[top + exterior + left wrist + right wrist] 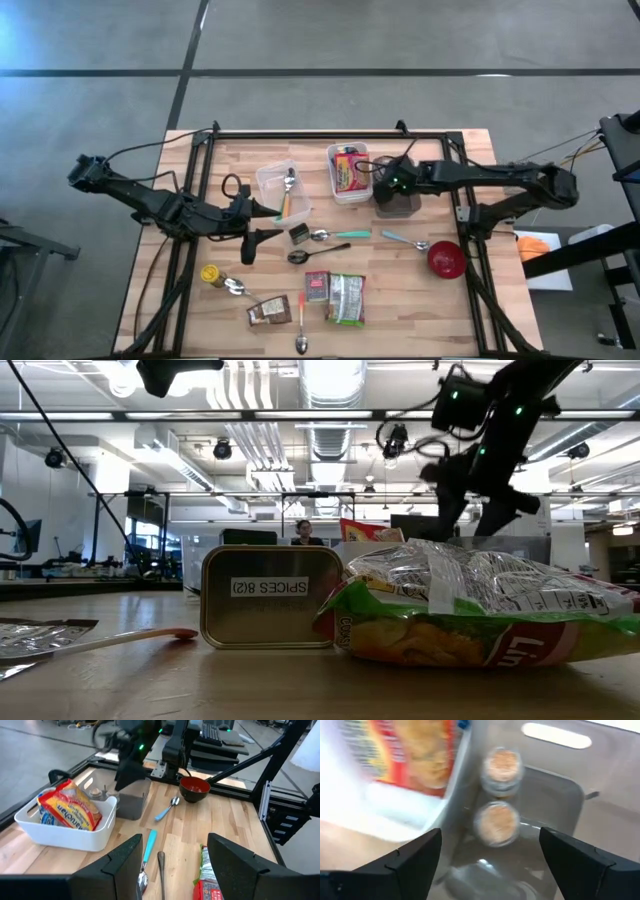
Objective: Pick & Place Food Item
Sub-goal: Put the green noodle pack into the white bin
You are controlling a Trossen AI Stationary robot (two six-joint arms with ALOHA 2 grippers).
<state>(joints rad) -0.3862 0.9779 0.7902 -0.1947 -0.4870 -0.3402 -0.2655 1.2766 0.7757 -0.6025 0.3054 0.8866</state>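
Observation:
My right gripper (490, 860) stands open above the dark grey bin (400, 203) near the table's back, just right of centre. Two small jars (503, 767) (496, 822) stand upright on the bin's floor below the fingers, touching neither. Beside that bin, a white bin (335, 185) holds a red and yellow noodle packet (348, 168). My left gripper (175, 870) hovers open over the table's middle left, with nothing between its fingers. A green snack bag (347, 298) and two smaller packets (316, 287) (268, 312) lie flat near the front edge.
A clear bin (280, 190) with spoons stands left of the white bin. Loose spoons (340, 235) lie mid-table, one below my left gripper. A red bowl (445, 258) sits at the right and a yellow-lidded jar (210, 273) at the near left. A metal spice tin (268, 598) stands beside the green bag.

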